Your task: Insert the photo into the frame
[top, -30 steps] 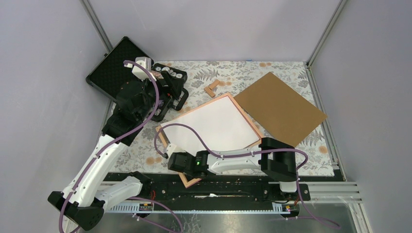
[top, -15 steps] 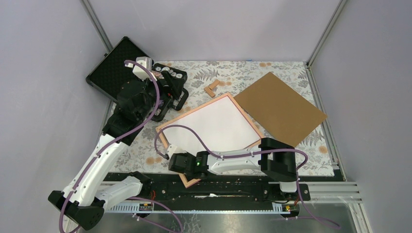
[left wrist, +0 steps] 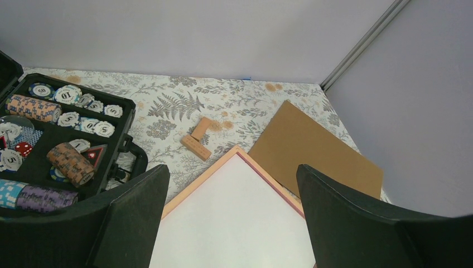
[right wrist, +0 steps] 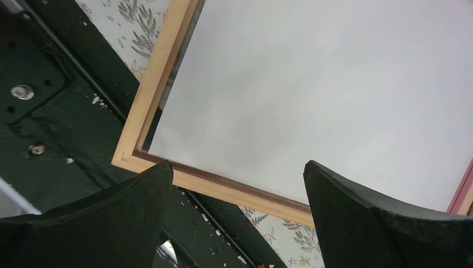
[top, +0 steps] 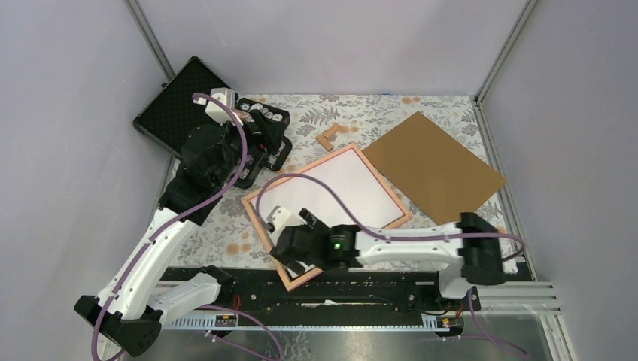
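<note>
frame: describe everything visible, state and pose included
The frame is a thin-railed rectangle of pinkish-orange wood, lying flat and turned diagonally on the floral table. Its near corner overhangs the black base rail. The photo lies inside it, white back up, with a narrow gap along one rail by that corner. The right gripper hovers over that corner, jaws open, not gripping.
</note>
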